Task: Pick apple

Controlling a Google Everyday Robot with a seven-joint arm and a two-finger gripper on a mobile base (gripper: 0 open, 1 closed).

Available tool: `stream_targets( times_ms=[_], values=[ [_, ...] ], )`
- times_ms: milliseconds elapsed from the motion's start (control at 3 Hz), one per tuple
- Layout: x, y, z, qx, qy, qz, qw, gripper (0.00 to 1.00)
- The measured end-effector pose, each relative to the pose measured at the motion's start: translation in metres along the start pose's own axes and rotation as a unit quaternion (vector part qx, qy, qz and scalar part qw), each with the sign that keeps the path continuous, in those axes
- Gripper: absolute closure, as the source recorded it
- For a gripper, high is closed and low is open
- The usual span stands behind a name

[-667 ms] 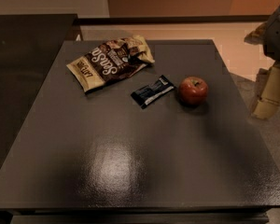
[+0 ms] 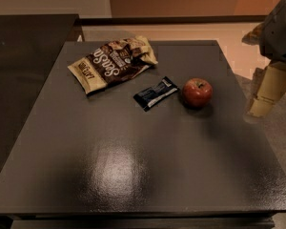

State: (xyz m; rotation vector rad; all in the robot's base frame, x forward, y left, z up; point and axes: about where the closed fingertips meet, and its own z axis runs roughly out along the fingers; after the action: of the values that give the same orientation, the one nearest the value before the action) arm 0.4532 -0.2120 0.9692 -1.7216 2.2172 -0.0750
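A small round red apple (image 2: 197, 92) with a yellowish patch near its stem sits on the dark grey table (image 2: 133, 166), right of centre. My gripper (image 2: 260, 109) hangs at the right edge of the view. It is just beyond the table's right edge, to the right of the apple and apart from it. It is beige below a grey wrist. It holds nothing that I can see.
A dark blue snack bar wrapper (image 2: 156, 92) lies just left of the apple. A brown and cream snack bag (image 2: 112, 62) lies at the back left. A darker counter (image 2: 24, 61) adjoins on the left. Pale floor shows behind and to the right.
My gripper has shifted slightly left, toward the table's right edge. The apple, wrapper and bag have not moved.
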Motion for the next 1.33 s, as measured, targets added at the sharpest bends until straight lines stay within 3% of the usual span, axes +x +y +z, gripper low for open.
stream_targets(
  times_ms=[667, 1333],
  values=[
    [-0.011, -0.031, 0.050, -0.024, -0.017, 0.006, 0.9995, 0.00],
    [-0.022, -0.044, 0.096, -0.042, -0.029, 0.009, 0.9987, 0.00]
  ],
)
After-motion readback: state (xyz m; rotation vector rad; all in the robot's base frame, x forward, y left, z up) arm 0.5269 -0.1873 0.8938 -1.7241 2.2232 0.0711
